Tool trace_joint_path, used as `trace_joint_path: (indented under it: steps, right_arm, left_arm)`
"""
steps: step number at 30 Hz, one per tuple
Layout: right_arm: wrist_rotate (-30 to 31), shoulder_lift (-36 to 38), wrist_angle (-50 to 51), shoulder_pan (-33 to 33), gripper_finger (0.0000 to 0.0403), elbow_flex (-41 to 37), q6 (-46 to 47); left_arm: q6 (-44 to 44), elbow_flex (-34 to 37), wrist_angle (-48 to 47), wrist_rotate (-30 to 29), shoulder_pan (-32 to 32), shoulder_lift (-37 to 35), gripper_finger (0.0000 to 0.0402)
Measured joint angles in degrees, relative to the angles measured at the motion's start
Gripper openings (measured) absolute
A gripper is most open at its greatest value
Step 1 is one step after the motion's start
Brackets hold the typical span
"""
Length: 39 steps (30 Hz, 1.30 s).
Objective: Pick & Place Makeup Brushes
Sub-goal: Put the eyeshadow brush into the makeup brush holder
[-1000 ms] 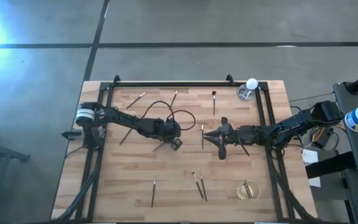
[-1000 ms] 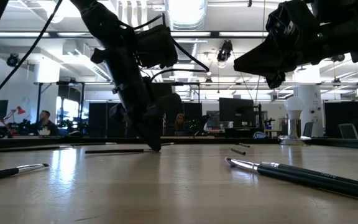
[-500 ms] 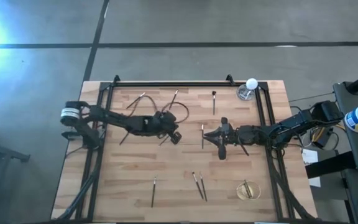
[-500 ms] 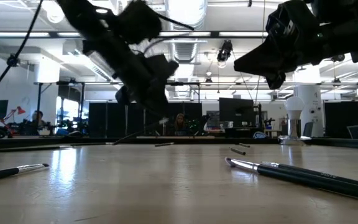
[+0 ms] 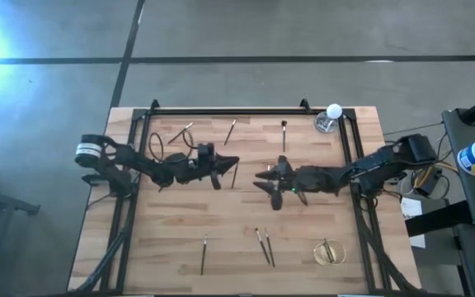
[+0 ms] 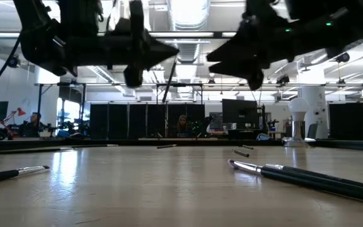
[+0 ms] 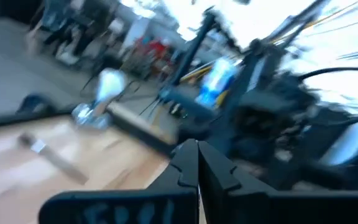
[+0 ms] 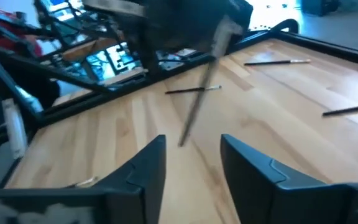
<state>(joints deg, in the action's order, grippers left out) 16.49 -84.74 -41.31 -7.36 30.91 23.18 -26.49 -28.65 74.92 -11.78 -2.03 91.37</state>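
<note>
Your left gripper (image 5: 231, 161) is clenched on a makeup brush (image 5: 235, 172) above the table (image 5: 221, 239) middle, the brush hanging steeply from its fingertips, free end slanting down toward the near edge, while your right gripper (image 5: 261, 176) faces it, fingers spread and empty.

At my one o'clock a white round ball (image 5: 334, 110) sits on a small clear glass dish (image 5: 326, 124) in the pale wooden slatted tabletop's (image 5: 180, 231) far corner. Toward five o'clock stands a round clear glass cup (image 5: 329, 252). A black metal frame (image 5: 229, 110) rims the table.
</note>
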Motion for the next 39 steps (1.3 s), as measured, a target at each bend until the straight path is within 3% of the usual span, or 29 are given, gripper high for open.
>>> trace_joint_path:
  steps: [6, 13, 35, 39]
  right_arm:
    - [-1.6, -4.8, -1.4, 3.2, 0.0186, 6.0, 0.2]
    - [-5.0, -7.4, -3.8, 4.8, 0.0176, 10.4, -1.1]
    - [-6.6, -11.4, -8.5, 5.7, 0.0023, 13.0, -6.1]
    - [-6.7, -10.4, -7.4, 5.6, 0.0017, 12.9, -6.8]
  left_arm:
    - [5.0, -1.2, 1.1, 3.8, 0.7, -0.2, 0.0000]
    - [7.3, -1.7, 1.4, 5.8, 0.7, -0.4, 0.0000]
    - [8.3, -1.4, 3.1, 6.8, 0.8, -0.5, 0.0000]
    - [6.3, -1.4, 3.2, 6.8, 0.7, -0.6, 0.0001]
